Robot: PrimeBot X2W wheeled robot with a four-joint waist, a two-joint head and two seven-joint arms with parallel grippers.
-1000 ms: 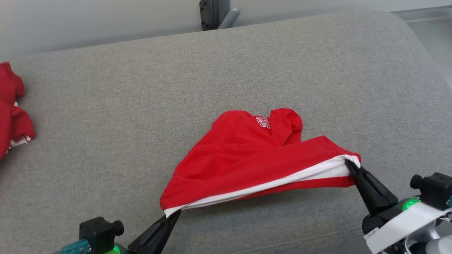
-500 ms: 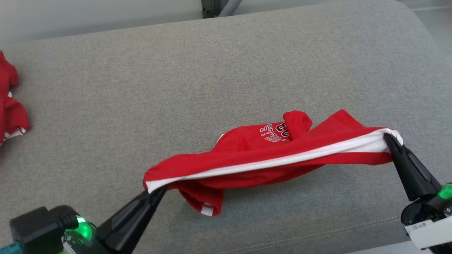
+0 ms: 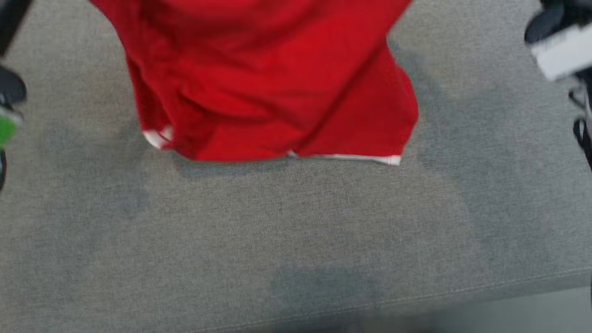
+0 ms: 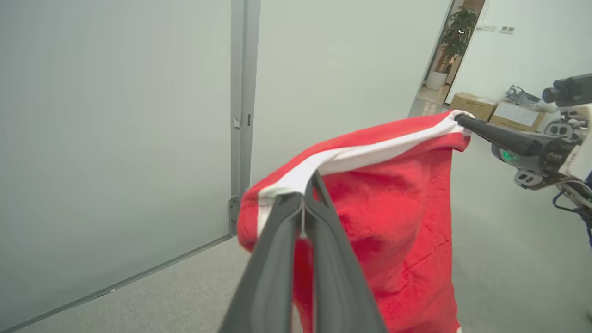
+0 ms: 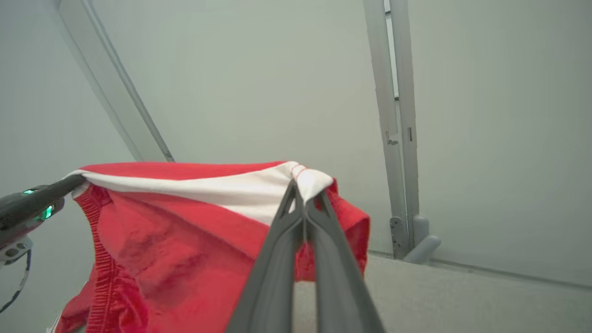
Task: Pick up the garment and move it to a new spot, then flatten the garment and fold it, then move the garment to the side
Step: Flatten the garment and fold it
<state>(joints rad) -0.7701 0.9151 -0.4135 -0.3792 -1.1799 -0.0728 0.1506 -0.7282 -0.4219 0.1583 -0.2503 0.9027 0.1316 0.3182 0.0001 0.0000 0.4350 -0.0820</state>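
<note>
The red garment (image 3: 277, 83) hangs over the grey cushion (image 3: 296, 240), stretched by its white band between the left gripper (image 4: 307, 186) and the right gripper (image 5: 305, 194), each with fingers clamped on one end of that band, cloth draping below the fingertips.
</note>
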